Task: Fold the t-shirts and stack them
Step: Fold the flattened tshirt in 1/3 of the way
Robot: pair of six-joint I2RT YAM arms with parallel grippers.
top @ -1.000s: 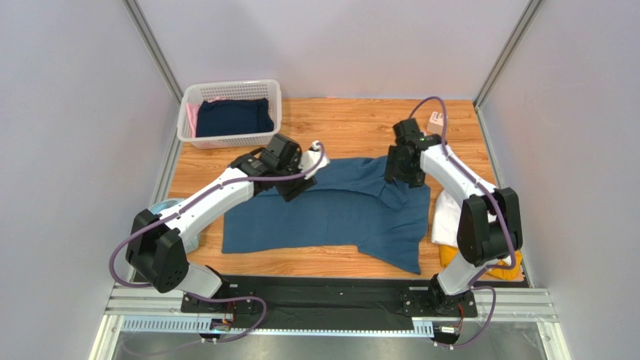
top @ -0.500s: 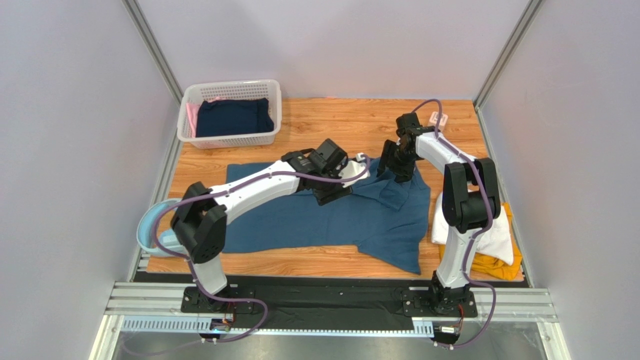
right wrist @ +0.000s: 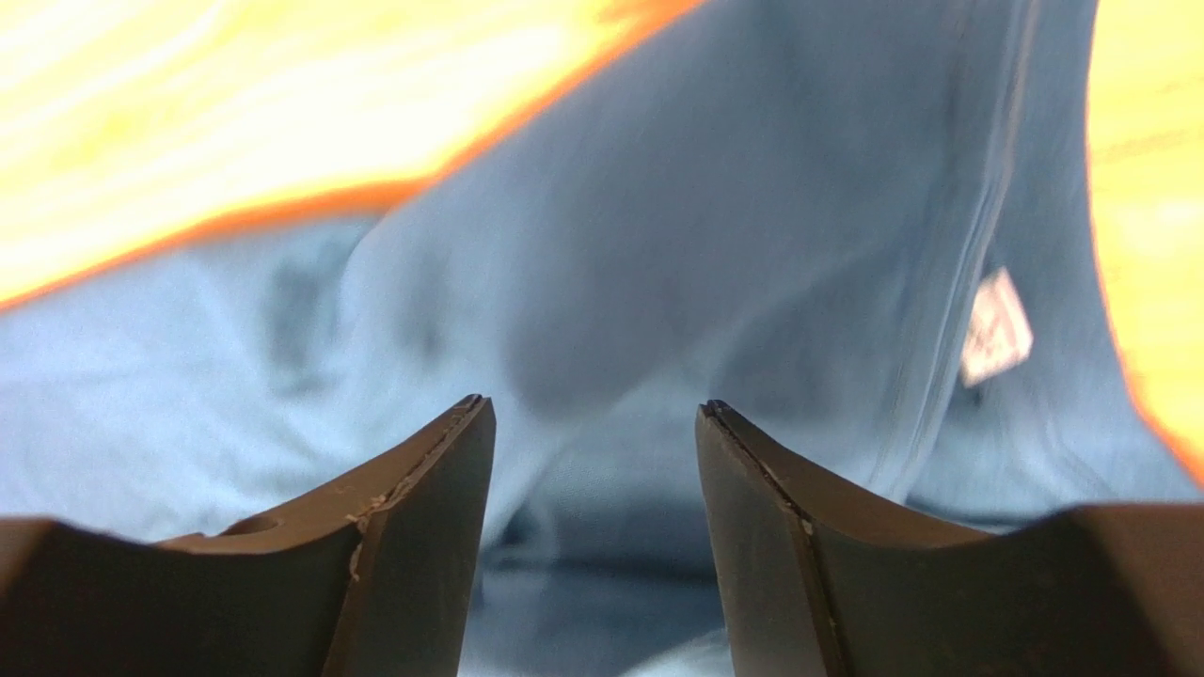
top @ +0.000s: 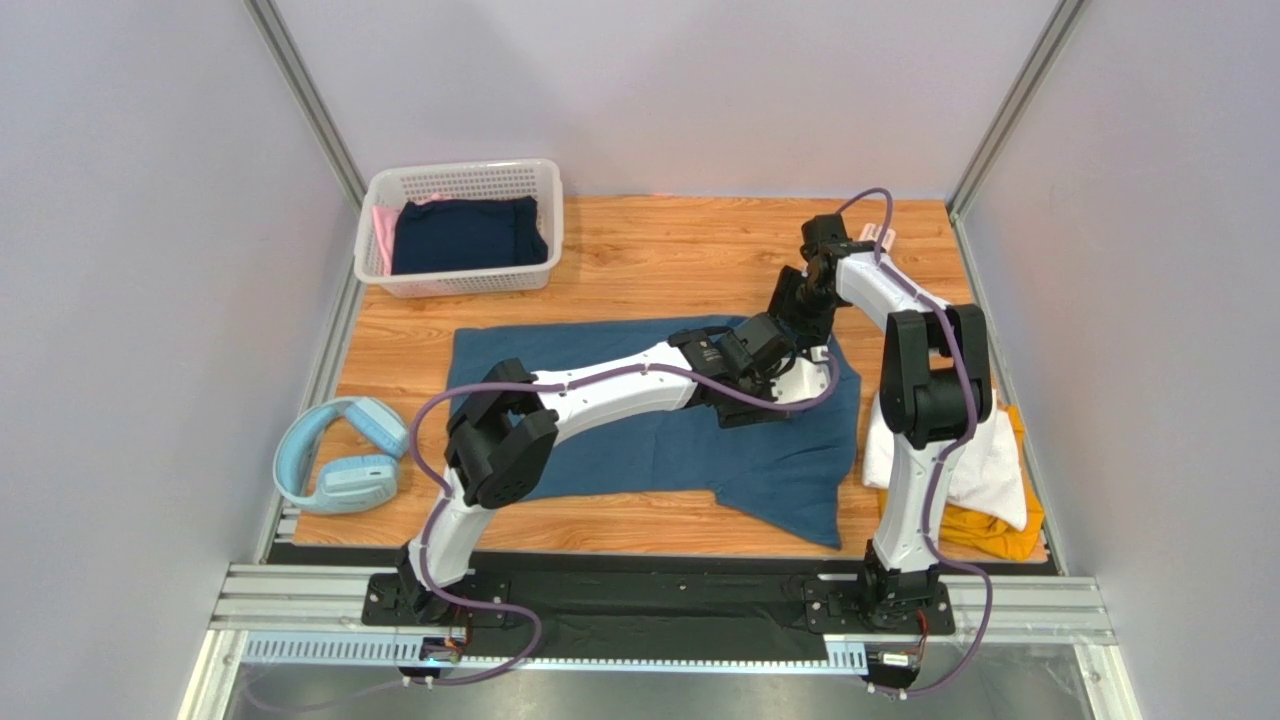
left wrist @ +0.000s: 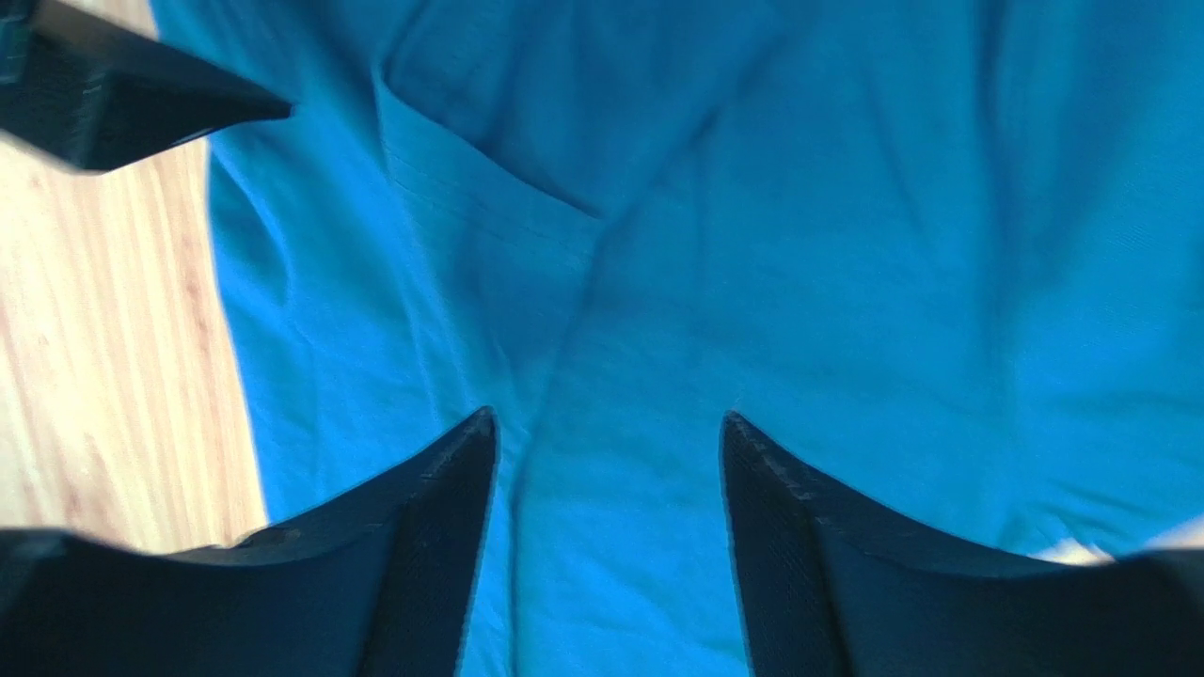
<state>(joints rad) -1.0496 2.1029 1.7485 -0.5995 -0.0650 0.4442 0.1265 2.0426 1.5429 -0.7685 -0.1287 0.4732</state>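
Near right corner of counter (top: pixel 661 248): white tee (top: pixel 984 465) folded atop mustard tee (top: pixel 977 528).
Mid-counter: teal tee (top: pixel 631 450), spread much as a second ago.
Left fingers (left wrist: pixel 396 564): swept rightward across it, parted, empty.
Right fingers (right wrist: pixel 410 550): drawn back toward far right corner, parted, gripping nothing.
Smoothing likely; fold not begun.

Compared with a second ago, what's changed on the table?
The left gripper swept rightward across the teal t-shirt, ending beside the right gripper, which shifted little. Both are open, gripping nothing. The t-shirt, basket and folded white tee look unmoved.
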